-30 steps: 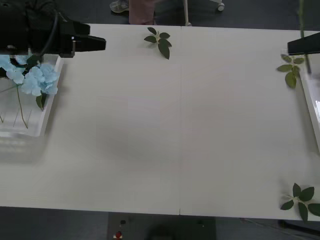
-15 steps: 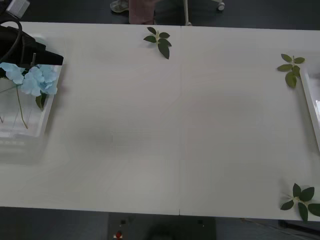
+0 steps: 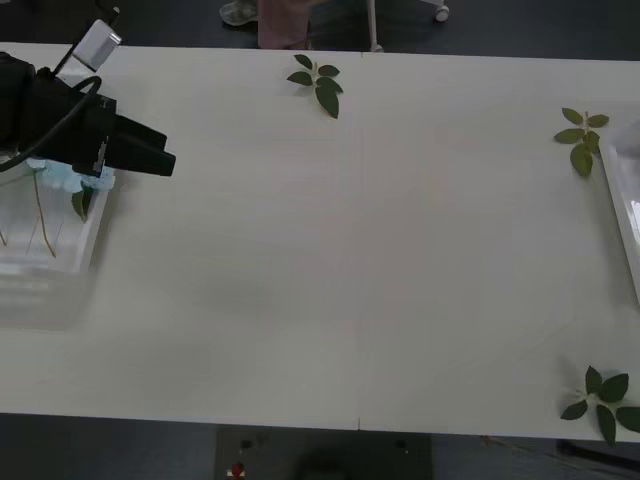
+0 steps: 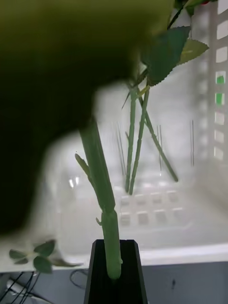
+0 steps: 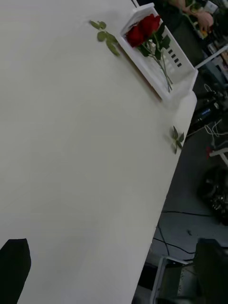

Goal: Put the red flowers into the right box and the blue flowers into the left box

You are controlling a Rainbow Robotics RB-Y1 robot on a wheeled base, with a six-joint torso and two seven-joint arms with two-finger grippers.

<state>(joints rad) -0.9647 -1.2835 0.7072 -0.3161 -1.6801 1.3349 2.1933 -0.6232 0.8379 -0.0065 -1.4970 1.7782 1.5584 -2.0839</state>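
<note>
The left box [image 3: 60,262] stands at the table's left edge. The blue flowers [image 3: 66,181] lie in it, mostly hidden under my left arm. My left gripper [image 3: 150,158] hovers over that box's inner rim, open [image 5: 111,243] and holding nothing. The right box [image 3: 626,205] shows by its edge at the far right. In the left wrist view that box [image 5: 156,78] holds red flowers [image 5: 145,29]. My right gripper [image 4: 113,266] is shut on a thick green flower stem [image 4: 102,190] in front of the slotted box wall [image 4: 211,99]; its bloom is hidden.
Bloomless leaf sprigs lie at the table's far edge [image 3: 318,82], near the right box [image 3: 582,135] and at the near right corner [image 3: 602,395]. Several stems [image 4: 135,142] lean inside the box behind the held stem.
My left arm drew back to the left, then swung out lower, now covering most of the blue flowers. My right gripper, at the right edge a second ago, has left the front view.
</note>
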